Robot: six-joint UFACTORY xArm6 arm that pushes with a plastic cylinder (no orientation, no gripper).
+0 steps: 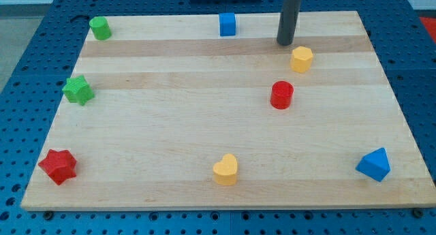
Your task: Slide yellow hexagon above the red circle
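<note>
The yellow hexagon (301, 59) is found near the view's top right of the wooden counter (170, 126), already lying just above and slightly right of the red circle (281, 95), the 2 being apart. My tip (285, 43) is set just above and left of the hexagon, apparently not touching it. As an end effector, the rod has nothing to clench or release; it grasps nothing. The task is judged nearly complete, perhaps 1 small leftward nudge remaining.

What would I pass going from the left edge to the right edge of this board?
Red star → green star → green cylinder → yellow heart, blue cube → red circle → my tip → yellow hexagon → blue triangular block.
</note>
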